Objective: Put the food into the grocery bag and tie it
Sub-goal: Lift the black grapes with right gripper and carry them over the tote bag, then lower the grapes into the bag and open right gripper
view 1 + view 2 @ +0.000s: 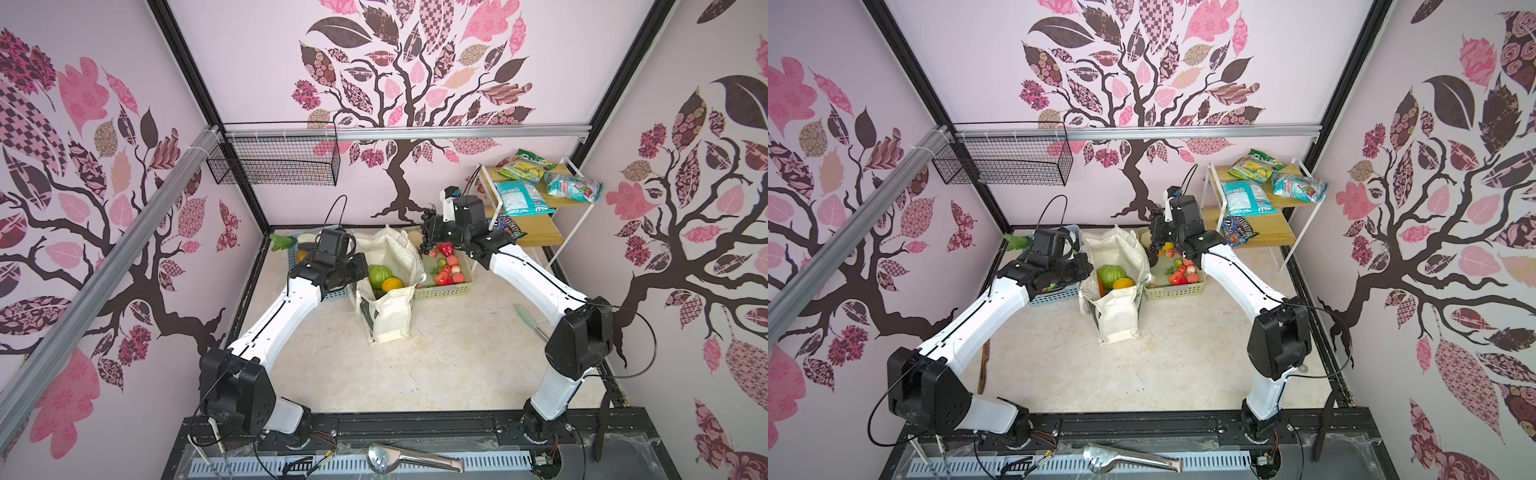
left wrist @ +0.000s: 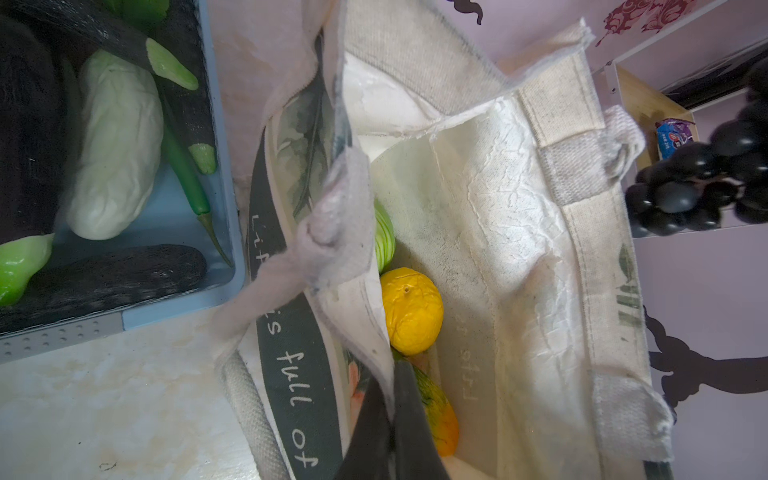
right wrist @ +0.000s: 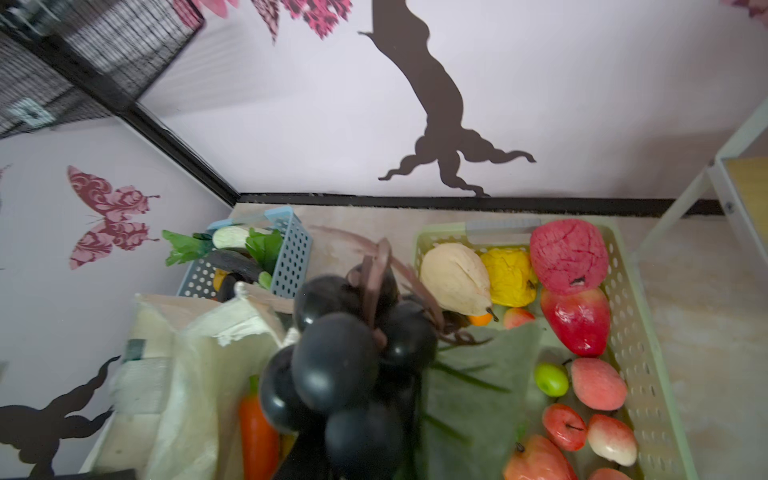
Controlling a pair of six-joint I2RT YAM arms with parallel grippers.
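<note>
The cream grocery bag (image 1: 390,320) (image 1: 1117,324) stands open mid-table, dark "full of" panel (image 2: 291,374) on its side. Inside it lie food pieces: a striped green melon (image 1: 380,275), a round yellow fruit (image 2: 411,311), a mango (image 2: 442,415) and a carrot (image 3: 257,432). My left gripper (image 1: 358,270) (image 2: 392,419) is shut on the bag's left rim. My right gripper (image 1: 430,235) (image 3: 357,457) holds a bunch of black grapes (image 3: 336,365) (image 2: 698,178), which hangs over the gap between the bag's right rim and the beige basket.
A blue basket (image 1: 332,296) (image 2: 187,299) of vegetables sits left of the bag. A beige basket (image 1: 444,291) (image 3: 640,332) of red and pink fruit sits right of it. A shelf (image 1: 536,235) with snack packets stands back right. A wire basket (image 1: 274,162) hangs on the rail. Metal tongs (image 1: 411,457) lie in front.
</note>
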